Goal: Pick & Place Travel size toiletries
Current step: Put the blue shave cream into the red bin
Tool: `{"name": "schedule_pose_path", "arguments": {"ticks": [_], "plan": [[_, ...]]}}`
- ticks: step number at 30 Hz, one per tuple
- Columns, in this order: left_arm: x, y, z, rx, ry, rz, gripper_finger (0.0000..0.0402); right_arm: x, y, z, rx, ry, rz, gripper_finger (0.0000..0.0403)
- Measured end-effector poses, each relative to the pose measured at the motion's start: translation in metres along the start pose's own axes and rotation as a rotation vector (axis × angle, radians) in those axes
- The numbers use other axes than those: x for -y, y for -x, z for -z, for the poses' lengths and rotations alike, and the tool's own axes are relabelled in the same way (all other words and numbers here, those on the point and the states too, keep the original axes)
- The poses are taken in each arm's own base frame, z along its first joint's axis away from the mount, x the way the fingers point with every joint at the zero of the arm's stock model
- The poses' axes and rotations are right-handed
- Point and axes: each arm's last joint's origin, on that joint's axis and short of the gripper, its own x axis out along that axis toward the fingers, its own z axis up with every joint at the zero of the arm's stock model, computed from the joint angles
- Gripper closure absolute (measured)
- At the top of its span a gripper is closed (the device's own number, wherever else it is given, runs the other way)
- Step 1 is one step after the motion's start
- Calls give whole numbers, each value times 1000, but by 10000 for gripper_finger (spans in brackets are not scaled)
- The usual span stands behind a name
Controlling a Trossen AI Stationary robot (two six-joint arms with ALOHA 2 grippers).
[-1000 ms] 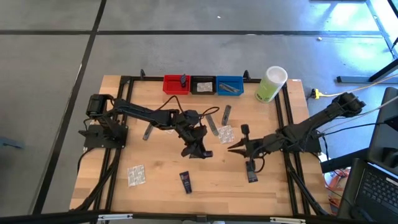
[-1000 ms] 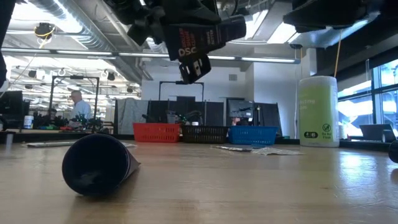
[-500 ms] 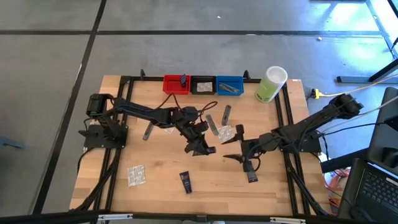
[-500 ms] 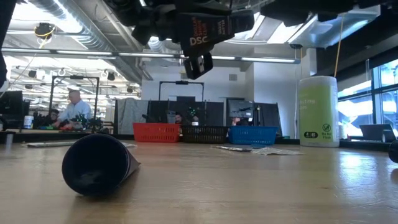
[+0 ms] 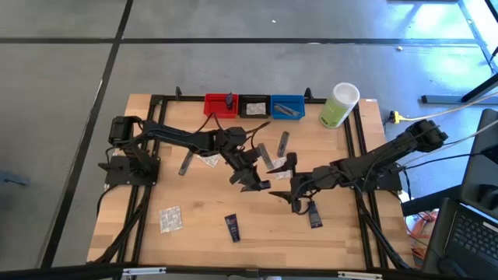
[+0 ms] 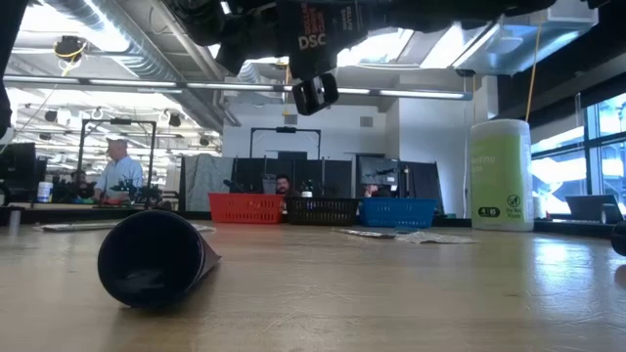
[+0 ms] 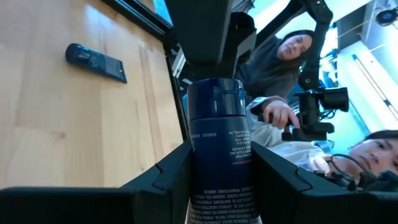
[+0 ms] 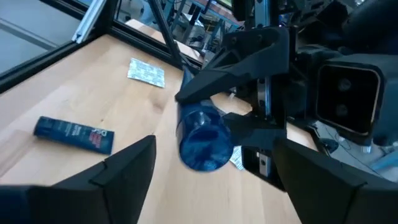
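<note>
A grey concrete floor (image 5: 233, 70) crossed by dark seam lines surrounds the wooden table (image 5: 194, 225). Across the tabletop, the room opens into a workshop hall with exposed ducts and pipes (image 6: 108, 39) under the ceiling, strip lights (image 6: 411, 94), and a pale back wall (image 6: 430, 147). Tall windows (image 6: 606, 156) let in daylight on one side. A person (image 6: 119, 168) sits at distant benches, and two more people (image 7: 292, 81) appear near a camera stand.
</note>
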Motion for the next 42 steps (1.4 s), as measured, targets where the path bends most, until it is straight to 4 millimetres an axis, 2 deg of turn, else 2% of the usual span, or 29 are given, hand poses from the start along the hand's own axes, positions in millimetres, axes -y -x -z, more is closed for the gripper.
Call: {"name": "schedule_pose_path", "arguments": {"ticks": [6, 16, 28, 35, 42], "plan": [[0, 4, -3, -3, 13, 36, 261, 2, -4, -6, 9, -5, 6, 111], [-3, 13, -13, 44, -4, 58, 261, 4, -4, -5, 4, -5, 15, 174], [-5, 14, -14, 41, 3, 53, 261, 7, -5, -5, 9, -12, 25, 243], [-5, 15, -14, 42, 3, 53, 261, 7, -5, -6, 13, -16, 25, 251], [-5, 15, -13, 44, 7, 45, 261, 7, -5, -7, 25, -46, 28, 222]]}}
